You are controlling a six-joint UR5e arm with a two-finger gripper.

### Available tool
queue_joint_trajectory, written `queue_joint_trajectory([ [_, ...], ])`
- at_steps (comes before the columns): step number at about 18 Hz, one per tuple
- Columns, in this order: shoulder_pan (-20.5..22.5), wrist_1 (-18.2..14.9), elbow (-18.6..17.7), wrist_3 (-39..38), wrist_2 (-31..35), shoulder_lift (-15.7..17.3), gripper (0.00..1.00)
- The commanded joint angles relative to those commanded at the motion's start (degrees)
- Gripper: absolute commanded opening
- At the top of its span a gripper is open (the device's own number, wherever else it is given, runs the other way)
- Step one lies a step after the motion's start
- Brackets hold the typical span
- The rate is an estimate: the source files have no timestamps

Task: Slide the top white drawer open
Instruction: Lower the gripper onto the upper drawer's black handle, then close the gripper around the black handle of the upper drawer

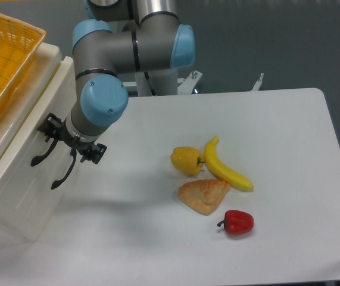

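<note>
Gripper: the gripper (69,140) is high against the cabinet front, its black fingers spread, one near the upper handle and one toward the table side. No contact with the handle can be confirmed from this angle.
Drawer: the top white drawer (36,116) is the upper of two in the cream cabinet at the left edge of the table (277,131). Its front looks flush with the cabinet face, so it reads as shut.
Handle: the drawer's curved black handle (42,156) shows just left of the fingers, partly hidden by them.
Lower drawer: the lower handle (62,176) hangs just below the gripper, untouched.
On top: a yellow wicker basket (6,56) rests on the cabinet.
Table items: a yellow pepper (186,159), a banana (226,167), a pastry (203,195) and a red pepper (236,221) are grouped well apart from the cabinet.
Progress: approach looks nearly complete; no opening is visible.
Left to do: close on the upper handle, then pull outward along the drawer's slide.
Risk: the two handles sit close together, so catching the lower one seems possible.
</note>
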Motion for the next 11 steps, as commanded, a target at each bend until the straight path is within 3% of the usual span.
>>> queue_joint_trajectory([
  [11, -0.53, 0.88, 0.0, 0.09, 0.62, -0.44, 0.99],
])
